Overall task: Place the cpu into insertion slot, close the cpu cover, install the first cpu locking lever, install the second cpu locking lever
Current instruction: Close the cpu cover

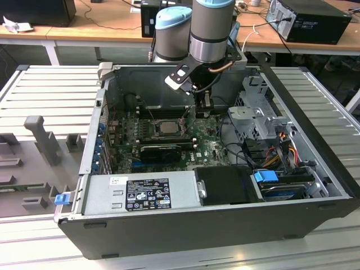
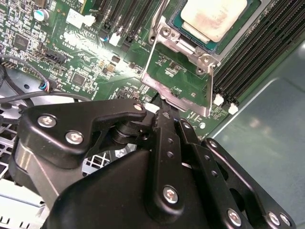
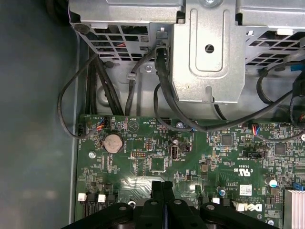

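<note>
Hovering inside the black open-topped computer case (image 1: 197,230). The pale grey-beige square cpu (image 2: 214,16) sits in the silver-rimmed square insertion slot (image 2: 165,32). The thin silvery windowed cpu cover (image 2: 177,95) stands open beside the slot. My gripper (image 2: 160,108) is clenched, tips at the cover's edge; I cannot tell if it grips it. A black-and-white printed sticker (image 1: 147,194) lies well apart from the slot.

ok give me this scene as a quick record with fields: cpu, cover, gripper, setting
cpu: seated in the insertion slot, pale face up
cpu cover: open, swung up off the slot, green board showing through its window
gripper: shut, tip at the cover's free edge
setting: open computer case on a slatted table
</note>
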Controlling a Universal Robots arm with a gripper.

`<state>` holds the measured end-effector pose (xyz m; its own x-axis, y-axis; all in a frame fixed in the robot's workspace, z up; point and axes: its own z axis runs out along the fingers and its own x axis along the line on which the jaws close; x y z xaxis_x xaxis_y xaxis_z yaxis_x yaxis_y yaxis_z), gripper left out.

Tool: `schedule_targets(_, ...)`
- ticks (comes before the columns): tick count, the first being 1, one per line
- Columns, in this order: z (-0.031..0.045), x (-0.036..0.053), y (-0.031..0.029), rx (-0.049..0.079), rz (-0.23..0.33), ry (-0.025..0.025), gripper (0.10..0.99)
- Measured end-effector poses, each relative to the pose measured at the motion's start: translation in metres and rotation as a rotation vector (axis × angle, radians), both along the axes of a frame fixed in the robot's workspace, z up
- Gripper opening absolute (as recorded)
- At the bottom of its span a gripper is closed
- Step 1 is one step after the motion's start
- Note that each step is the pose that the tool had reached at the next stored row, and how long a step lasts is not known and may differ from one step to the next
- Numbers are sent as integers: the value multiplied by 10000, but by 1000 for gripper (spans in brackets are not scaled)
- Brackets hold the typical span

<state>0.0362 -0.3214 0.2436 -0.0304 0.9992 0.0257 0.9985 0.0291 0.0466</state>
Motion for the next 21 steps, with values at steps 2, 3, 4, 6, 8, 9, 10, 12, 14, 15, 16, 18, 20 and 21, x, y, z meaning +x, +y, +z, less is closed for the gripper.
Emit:
schedule_targets(2,0,-4,0,0,-1,0,106)
schedule_targets(3,0,-7,0,0,-1,0,106)
schedule_targets(4,0,-9,0,0,-2,0,106)
schedule_targets(6,0,-15,0,0,-1,0,106)
schedule_targets(8,0,-20,0,0,-1,0,106)
schedule_targets(9,0,-23,0,0,-1,0,106)
schedule_targets(10,0,-25,0,0,-1,0,106)
schedule_targets(12,0,-29,0,0,0,0,106)
schedule_targets(14,0,-34,0,0,-1,1,106)
schedule_targets(15,0,-36,0,0,-1,0,106)
schedule_targets(16,0,-41,0,0,-1,0,106)
schedule_targets(18,0,-50,0,0,-1,1,106)
schedule_targets(20,0,-57,0,0,-1,0,106)
schedule_targets(21,0,-60,0,0,-1,0,106)
